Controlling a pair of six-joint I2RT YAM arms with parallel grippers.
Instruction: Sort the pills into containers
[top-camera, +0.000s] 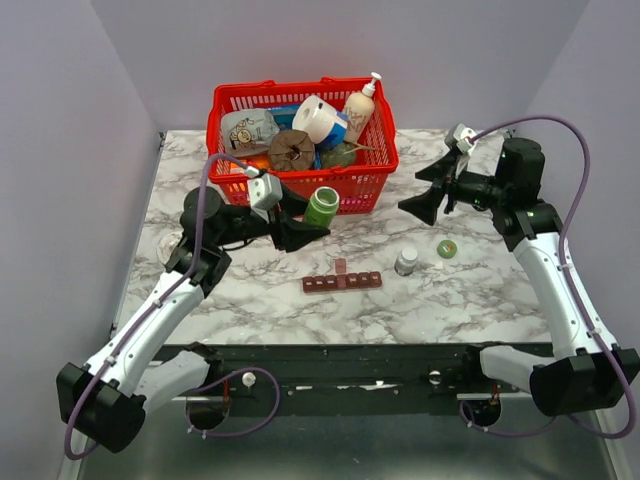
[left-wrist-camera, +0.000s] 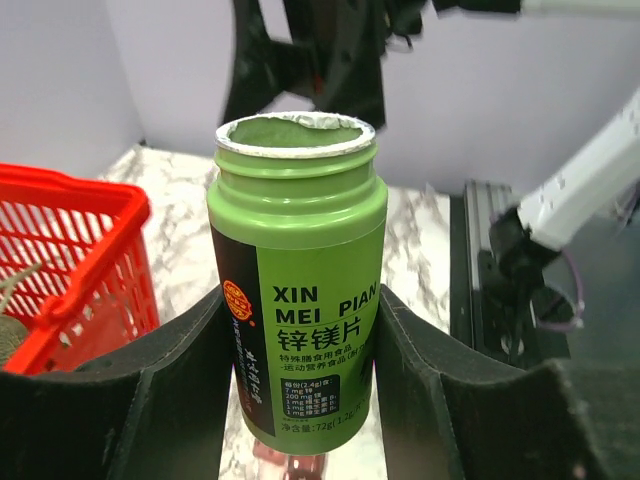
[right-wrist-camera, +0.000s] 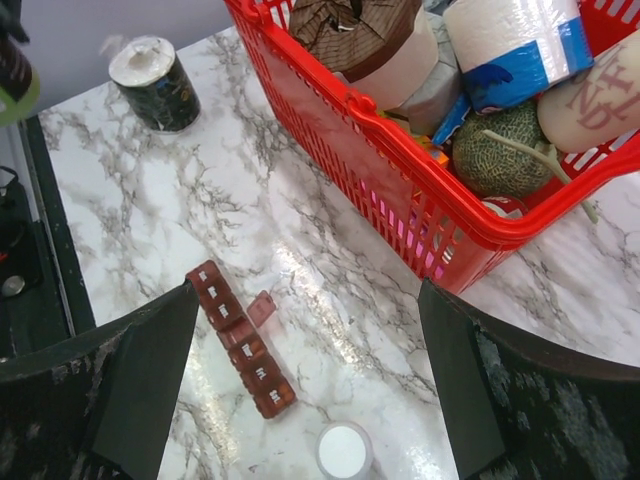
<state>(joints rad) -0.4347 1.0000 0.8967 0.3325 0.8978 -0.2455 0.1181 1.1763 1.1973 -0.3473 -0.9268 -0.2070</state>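
1. Left gripper (left-wrist-camera: 300, 335) clenched on a green cylindrical plastic bottle (left-wrist-camera: 297, 200); bottle upright, cap off, silvery foil rim round the mouth; fills centre of left-wrist view; left of centre in top view, in front of the basket.
2. Right gripper (top-camera: 420, 207) released, jaws wide apart, nothing btwn them; upper right of top view, up off the bench (top-camera: 480, 300) (white marble-pattern top).
3. The containers (top-camera: 343, 282): one narrow dark red-brown plastic strip of small square compartments, flat on bench at centre of top view; lower left of centre in right-wrist view.
4. One lid (top-camera: 340, 266) flipped up on strip's far side; other lids look shut.
5. Tiny clear bottle w/ grey-white cap (top-camera: 406, 262) upright just right of strip, not touching; round green cap (top-camera: 447, 249) flat on bench, near it, further right.
6. Red plastic mesh basket (top-camera: 360, 185) top centre, packed w/ assorted items.
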